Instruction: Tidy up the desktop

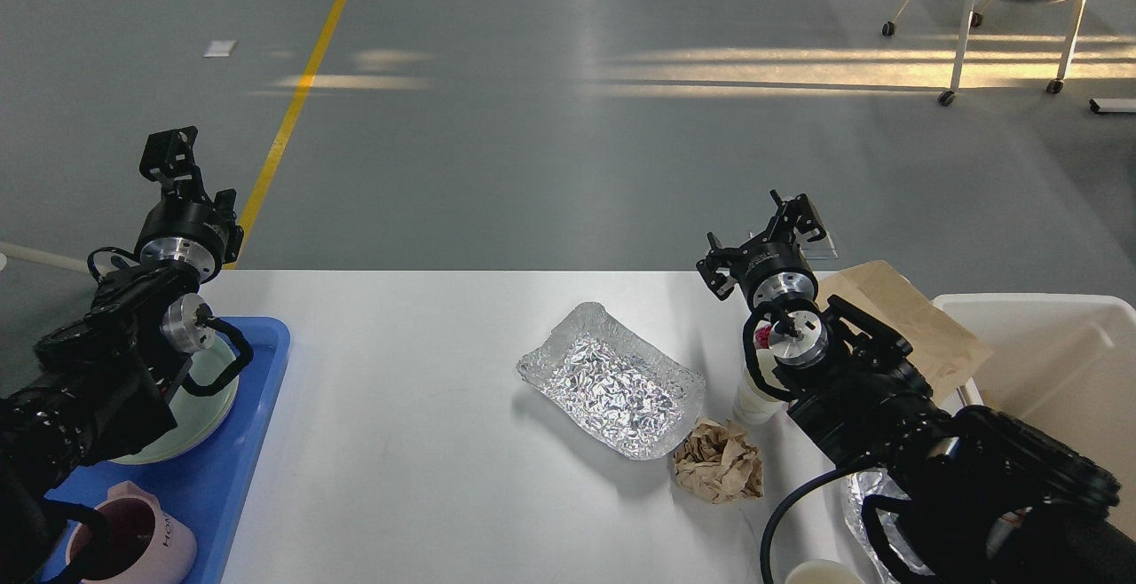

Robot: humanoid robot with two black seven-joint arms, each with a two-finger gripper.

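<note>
The white desktop (426, 451) holds a crumpled foil tray (612, 382) at its middle and a ball of crumpled brown paper (719, 467) just in front of it. A white bottle stands to the right of the foil tray, partly hidden by my right arm. My right gripper (765, 238) is above the table's far edge with its fingers spread and nothing between them. My left gripper (170, 153) is raised beyond the far left corner; it is small and dark, so its fingers cannot be told apart.
A blue tray (232, 469) at the left holds a pale green plate (209, 389), partly under my left arm, and a pink mug (155, 550). A brown paper bag (905, 309) and an off-white bin (1056, 344) are at the right. A cup rim (821, 573) and foil (863, 513) lie at the bottom right.
</note>
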